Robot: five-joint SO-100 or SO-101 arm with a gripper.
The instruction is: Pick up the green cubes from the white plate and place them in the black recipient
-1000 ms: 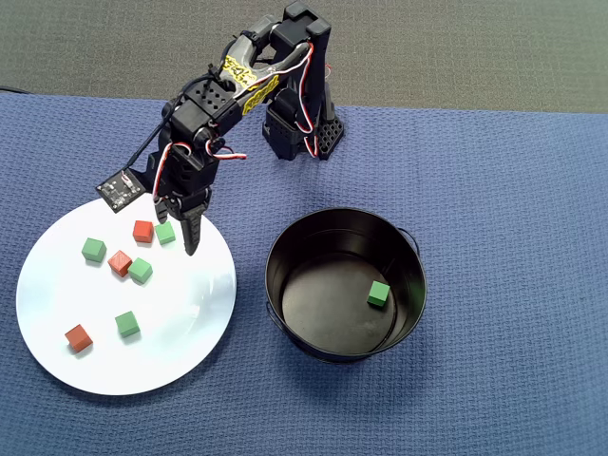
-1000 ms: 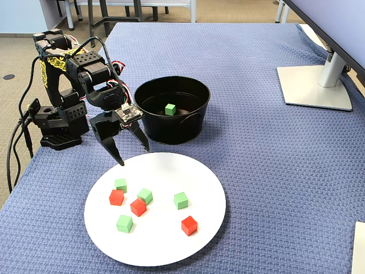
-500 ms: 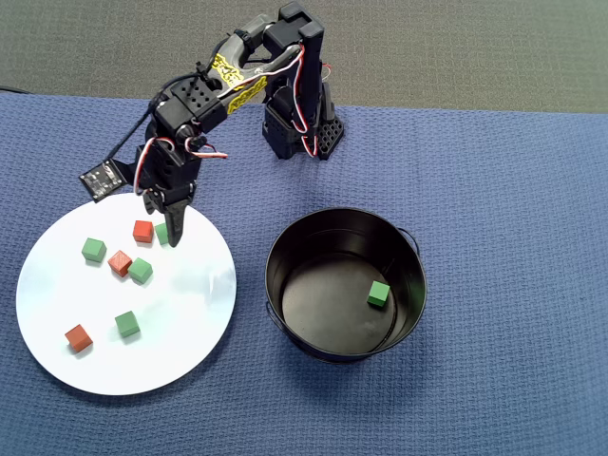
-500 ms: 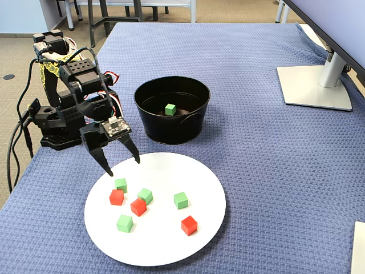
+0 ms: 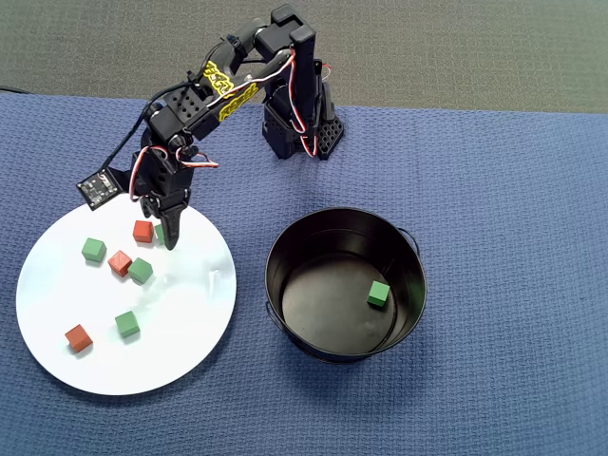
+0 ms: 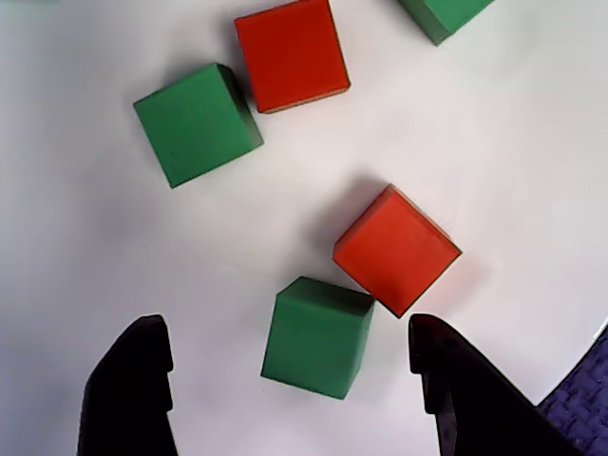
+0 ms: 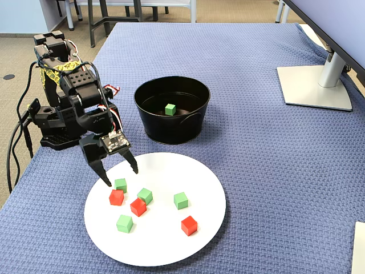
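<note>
The arm's black hand (image 7: 120, 175) hangs partly open and empty over the near edge of the flat, matte white plate (image 7: 165, 248), its fingers either side of a small green cube (image 6: 318, 336) that touches a red-orange cube (image 6: 397, 249). Three more green cubes lie on the disc. One green cube (image 5: 379, 294) sits inside the glossy black bucket (image 5: 285, 304) on the blue woven counter cloth (image 7: 256, 148).

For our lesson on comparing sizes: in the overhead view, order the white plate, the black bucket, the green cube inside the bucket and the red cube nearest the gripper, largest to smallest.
1. White plate
2. Black bucket
3. Green cube in the bucket and red cube by the gripper: they look alike in size, so unranked.
</note>
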